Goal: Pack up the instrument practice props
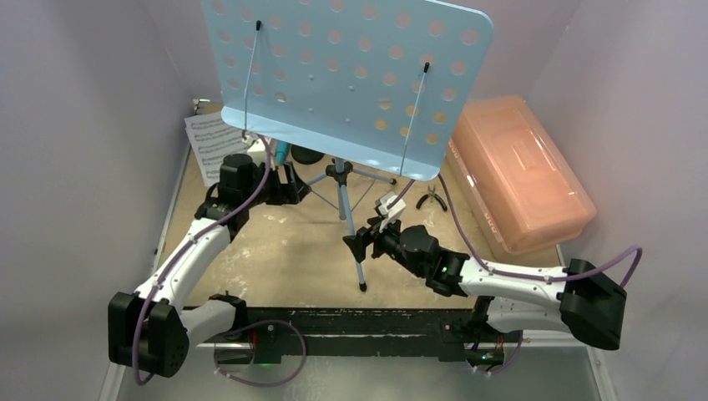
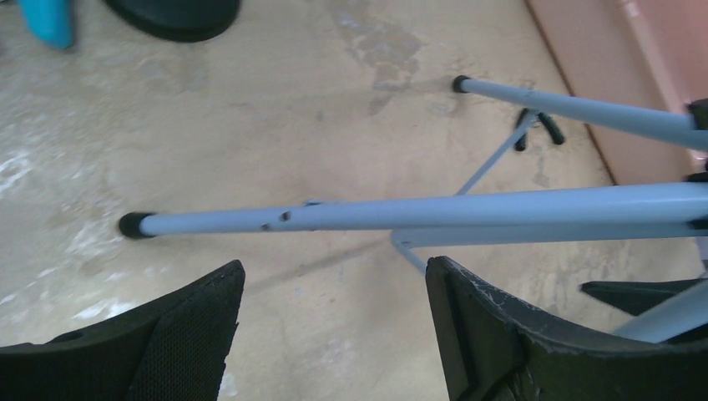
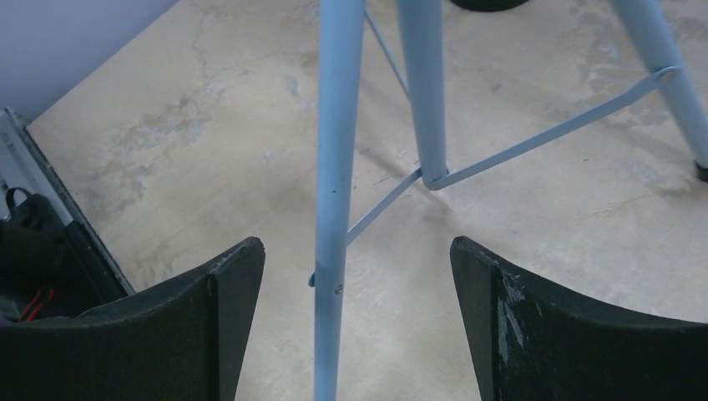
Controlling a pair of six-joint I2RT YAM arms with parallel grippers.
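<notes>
The light-blue perforated music rack stands upright on its tripod legs mid-table. My left gripper is open and empty; in the left wrist view one tripod leg runs crosswise just beyond its fingertips. My right gripper is open; in the right wrist view the near tripod leg stands between its jaws, untouched and nearer the left finger. Sheet-music pages lie at the back left. A blue toy microphone and a black round mic holder base sit behind the left gripper, partly hidden by the rack.
A pink translucent box lies closed at the right. Small black-handled pliers lie between it and the tripod, also showing in the left wrist view. Purple walls close in the left, right and back sides.
</notes>
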